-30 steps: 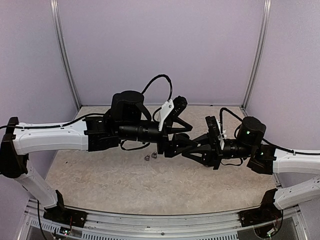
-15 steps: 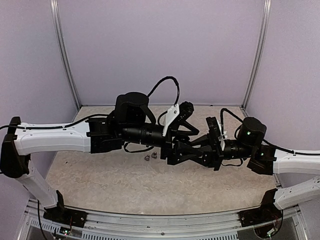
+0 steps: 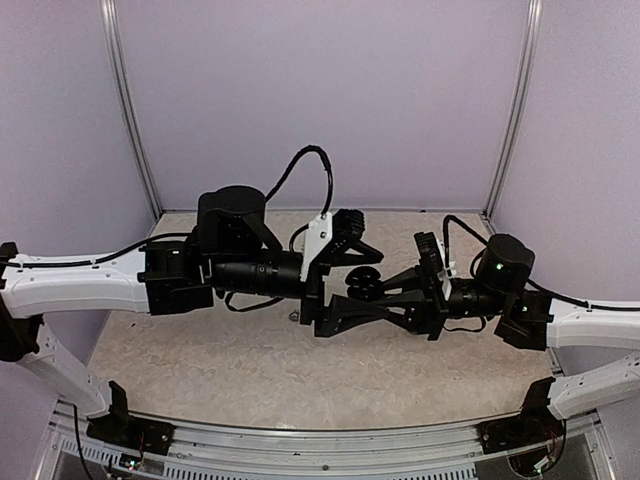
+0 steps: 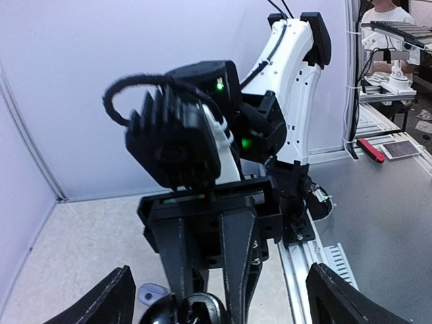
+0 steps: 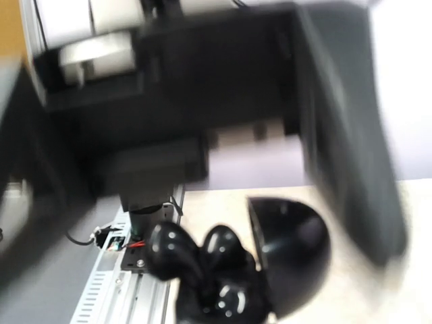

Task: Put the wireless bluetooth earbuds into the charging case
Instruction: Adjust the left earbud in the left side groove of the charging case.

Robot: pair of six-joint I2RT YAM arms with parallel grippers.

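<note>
- A small silvery-grey rounded earbud (image 4: 152,293) lies on the beige speckled table (image 3: 220,370), below the two grippers and largely hidden by them.
- The black round charging case (image 5: 287,253) is held above the table with its lid swung open. Glossy black lobes (image 5: 202,260) sit in its base, too blurred to tell whether they are earbuds.
- The right gripper (image 3: 371,301) is clenched on the case.
- The left gripper (image 4: 223,297) faces it, its fingers (image 4: 101,304) spread wide, grasping nothing.

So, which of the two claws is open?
The left claw, its fingers spread wide apart; the right claw is clamped shut on the black case.
</note>
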